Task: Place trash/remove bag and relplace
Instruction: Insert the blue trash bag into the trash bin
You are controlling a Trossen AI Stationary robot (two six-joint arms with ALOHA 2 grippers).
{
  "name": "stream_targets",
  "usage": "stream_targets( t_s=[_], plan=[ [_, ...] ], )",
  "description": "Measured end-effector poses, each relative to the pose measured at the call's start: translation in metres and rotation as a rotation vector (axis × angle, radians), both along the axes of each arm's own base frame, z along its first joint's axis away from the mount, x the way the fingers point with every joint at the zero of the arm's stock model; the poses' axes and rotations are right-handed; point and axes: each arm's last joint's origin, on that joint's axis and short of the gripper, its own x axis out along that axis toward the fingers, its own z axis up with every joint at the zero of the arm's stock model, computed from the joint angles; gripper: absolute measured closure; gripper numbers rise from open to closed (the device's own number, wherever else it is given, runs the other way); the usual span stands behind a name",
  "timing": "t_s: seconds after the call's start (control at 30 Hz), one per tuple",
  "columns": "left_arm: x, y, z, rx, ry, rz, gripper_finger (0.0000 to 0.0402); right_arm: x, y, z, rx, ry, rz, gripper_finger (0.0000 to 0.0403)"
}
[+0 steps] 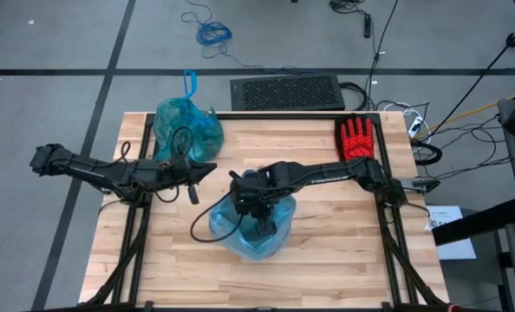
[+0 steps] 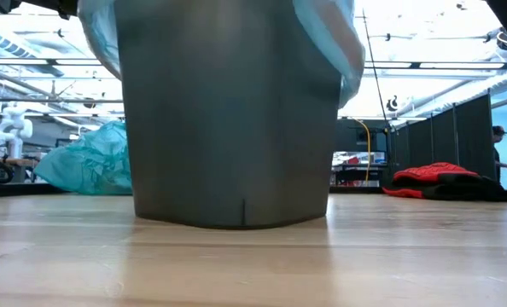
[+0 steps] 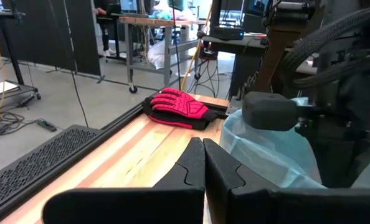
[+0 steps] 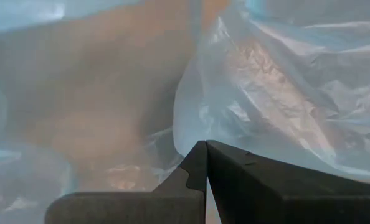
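The teal bag (image 1: 186, 123), knotted and probably light, slippery and crushable, is best taken by its topknot, while the right gripper (image 1: 259, 227), shut and seemingly empty, sits inside the pale liner (image 1: 279, 238).

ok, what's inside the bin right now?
The bin is lined with a pale blue bag. The right gripper, shut, is down inside it against bare plastic. The arm and bag folds hide the bottom; no trash visible.
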Motion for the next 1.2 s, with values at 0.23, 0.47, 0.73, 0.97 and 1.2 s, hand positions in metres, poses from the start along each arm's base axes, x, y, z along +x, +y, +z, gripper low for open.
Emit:
stream_targets(
  t_s=[0.23,0.47,0.73,0.97,1.2],
  plan=[
    [0.0,0.0,0.0,0.0,0.0,0.0,0.0402,0.002,-0.005,0.001,0.1,0.008,-0.077,0.0403],
    [0.0,0.0,0.0,0.0,0.0,0.0,0.0402,0.007,-0.007,-0.001,0.095,-0.016,-0.104,0.0403],
    [0.0,0.0,0.0,0.0,0.001,0.0,0.0402,0.013,-0.004,-0.017,0.018,0.016,-0.137,0.0403],
    [0.0,0.0,0.0,0.001,0.004,0.0,0.0402,0.016,0.001,-0.027,0.016,0.038,-0.127,0.0403],
    [0.0,0.0,-0.001,0.001,0.005,0.0,0.0402,0.017,0.009,-0.038,-0.022,0.075,-0.126,0.0403]
  ],
)
